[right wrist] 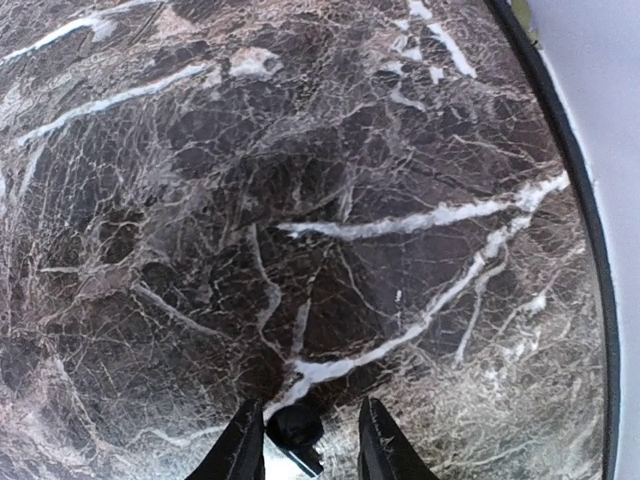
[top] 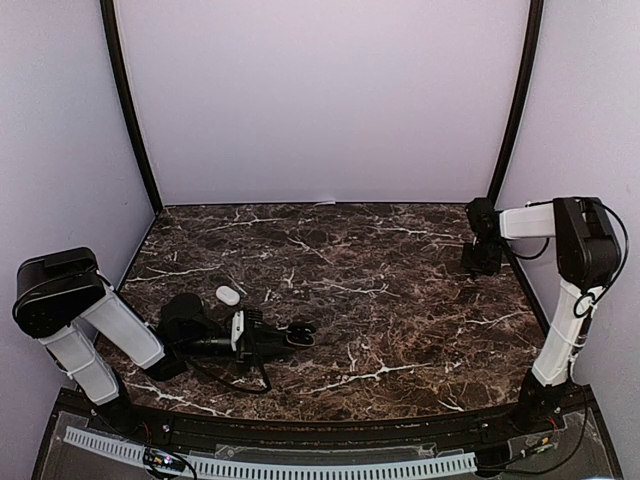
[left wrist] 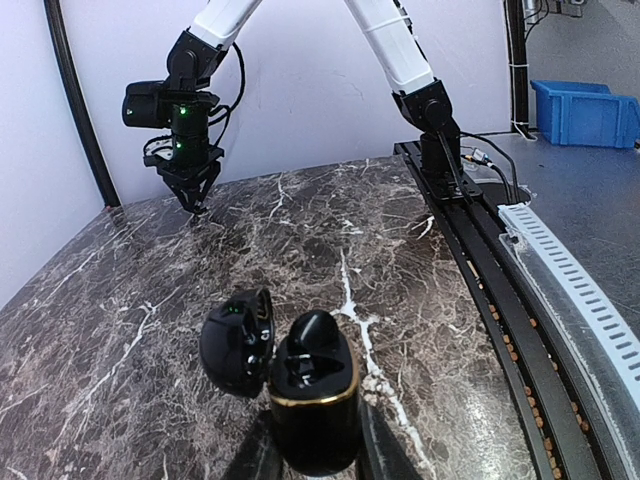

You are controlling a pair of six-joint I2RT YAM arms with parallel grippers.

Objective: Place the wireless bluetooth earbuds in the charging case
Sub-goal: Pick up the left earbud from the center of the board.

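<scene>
Two arms were in view over the dark marble table (top: 400,300). The left arm (top: 110,330) lay low across the near left part of it. The right arm (top: 560,320) reached along the right edge toward the far right corner.

Left gripper (top: 275,335): I saw it pointing rightward just above the near-left marble, its fingers pressed on both flanks of the black case (left wrist: 315,400). Clamped on the case. The case was held near the table's near-left middle, and I could not tell if its base touched the marble.

Right gripper (right wrist: 305,445): nose-down at the far right of the table, tips at the marble or just above it. In the left wrist view it showed across the table, well apart from the black case. Its fingers (right wrist: 240,445) stood apart.

White case (top: 228,295): an oval pebble lying flat on the marble, just beyond the left gripper's wrist, touching nothing.

Black case, detail: open, the lid (left wrist: 235,345) hinged off to one side, a gold band round the body.

Seated bud (left wrist: 312,330): black, standing up out of the case body beside the lid.

Loose bud (right wrist: 292,426): black, tiny, between the right fingers at the far right of the table. It sat close against one finger, and a gap showed to the other. Not gripped, as far as I could see.
</scene>
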